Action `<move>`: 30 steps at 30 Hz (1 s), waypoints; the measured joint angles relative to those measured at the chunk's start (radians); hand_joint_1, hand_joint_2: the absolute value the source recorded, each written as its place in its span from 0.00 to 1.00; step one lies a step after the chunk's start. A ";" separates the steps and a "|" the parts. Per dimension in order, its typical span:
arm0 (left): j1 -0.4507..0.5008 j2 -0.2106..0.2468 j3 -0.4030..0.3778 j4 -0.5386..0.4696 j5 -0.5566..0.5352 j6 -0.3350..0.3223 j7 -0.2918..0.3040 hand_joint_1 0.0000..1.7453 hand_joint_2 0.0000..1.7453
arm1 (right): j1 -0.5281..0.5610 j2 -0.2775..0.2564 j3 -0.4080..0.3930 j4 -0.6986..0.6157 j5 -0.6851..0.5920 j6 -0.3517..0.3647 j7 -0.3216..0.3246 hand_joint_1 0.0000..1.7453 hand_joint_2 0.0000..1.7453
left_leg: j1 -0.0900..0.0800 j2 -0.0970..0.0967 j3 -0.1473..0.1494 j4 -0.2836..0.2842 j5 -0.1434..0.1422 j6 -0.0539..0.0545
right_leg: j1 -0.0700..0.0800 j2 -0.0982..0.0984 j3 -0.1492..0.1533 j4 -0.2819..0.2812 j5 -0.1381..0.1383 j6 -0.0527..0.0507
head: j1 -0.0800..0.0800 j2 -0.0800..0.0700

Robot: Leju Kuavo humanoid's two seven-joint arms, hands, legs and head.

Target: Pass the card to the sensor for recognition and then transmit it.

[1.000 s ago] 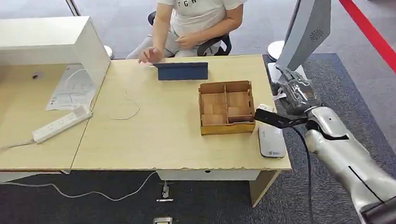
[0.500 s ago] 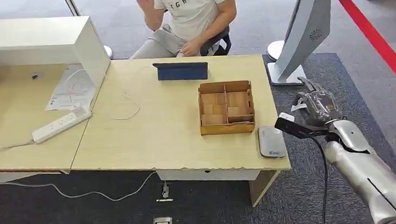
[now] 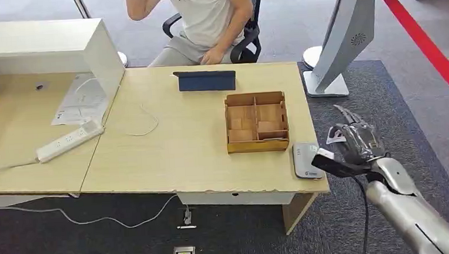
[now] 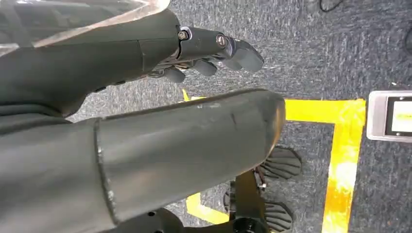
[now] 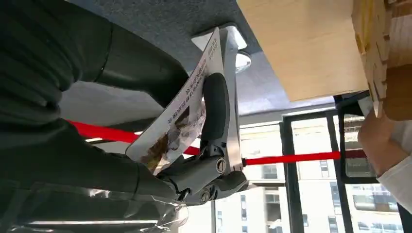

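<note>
— While the right hand (image 3: 357, 139) hangs off the table's (image 3: 200, 158) right edge, where's the card (image 5: 176, 114)?

— Pinched in that hand, between thumb and fingers (image 5: 214, 107), its white edge poking out toward the desk, just beside the grey sensor (image 3: 306, 160) at the table's near corner.

— And the left hand (image 4: 214, 51)?

— Down by the carpet, fingers open, holding nothing.

— The wooden box (image 3: 256, 122)?

— On the table, just beyond the sensor.

On the desk (image 3: 171, 154) a divided wooden box (image 3: 256, 122) sits toward the right, with a tablet (image 3: 206, 80) behind it and the sensor (image 3: 306, 160) at the near right corner. Just right of that corner, off the desk, the right robot hand (image 3: 355, 142) holds the card (image 5: 175, 114). A person (image 3: 204, 19) sits behind the desk.
</note>
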 joint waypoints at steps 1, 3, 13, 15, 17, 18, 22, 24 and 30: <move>0.000 0.000 -0.003 0.000 0.001 0.000 -0.001 0.00 0.00 | 0.003 0.000 0.000 -0.003 0.000 0.001 0.000 1.00 1.00 | 0.000 0.000 0.000 0.000 0.000 0.000 | 0.000 0.000 0.000 0.000 0.000 0.000 | 0.000 0.000; -0.001 0.000 -0.005 -0.001 0.003 0.000 -0.002 0.00 0.00 | 0.007 0.000 0.001 -0.008 0.001 0.004 0.000 1.00 1.00 | 0.000 0.000 0.000 0.000 0.000 0.000 | 0.000 0.000 0.000 0.000 0.000 0.000 | 0.000 0.000; -0.011 0.006 -0.022 -0.005 0.014 0.013 0.015 0.00 0.00 | 0.026 0.010 0.003 0.000 -0.027 0.006 -0.004 1.00 1.00 | 0.000 0.000 0.000 0.000 0.000 0.000 | 0.000 0.000 0.000 0.000 0.000 0.000 | 0.000 0.000; -0.013 0.008 -0.024 -0.005 0.014 0.016 0.018 0.00 0.00 | 0.028 0.010 0.003 0.004 -0.031 0.006 -0.004 1.00 1.00 | 0.000 0.000 0.000 0.000 0.000 0.000 | 0.000 0.000 0.000 0.000 0.000 0.000 | 0.000 0.000; -0.015 0.009 -0.029 -0.005 0.011 0.016 0.018 0.00 0.00 | 0.031 0.011 0.004 0.011 -0.033 0.006 -0.002 1.00 1.00 | 0.000 0.000 0.000 0.000 0.000 0.000 | 0.000 0.000 0.000 0.000 0.000 0.000 | 0.000 0.000; -0.017 0.011 -0.031 -0.005 0.006 0.015 0.019 0.00 0.00 | 0.032 0.011 0.005 0.014 -0.033 0.005 0.000 1.00 1.00 | 0.000 0.000 0.000 0.000 0.000 0.000 | 0.000 0.000 0.000 0.000 0.000 0.000 | 0.000 0.000; -0.023 0.011 -0.042 -0.005 -0.003 0.026 0.025 0.00 0.00 | 0.040 0.011 0.010 0.026 -0.028 0.005 0.007 1.00 1.00 | 0.000 0.000 0.000 0.000 0.000 0.000 | 0.000 0.000 0.000 0.000 0.000 0.000 | 0.000 0.000; -0.023 0.011 -0.048 -0.005 -0.002 0.029 0.020 0.00 0.00 | 0.041 0.011 0.012 0.033 -0.018 0.006 0.009 1.00 1.00 | 0.000 0.000 0.000 0.000 0.000 0.000 | 0.000 0.000 0.000 0.000 0.000 0.000 | 0.000 0.000; -0.023 0.011 -0.061 -0.006 -0.005 0.016 -0.003 0.00 0.00 | 0.040 0.009 0.024 0.049 -0.002 0.008 0.009 1.00 1.00 | 0.000 0.000 0.000 0.000 0.000 0.000 | 0.000 0.000 0.000 0.000 0.000 0.000 | 0.000 0.000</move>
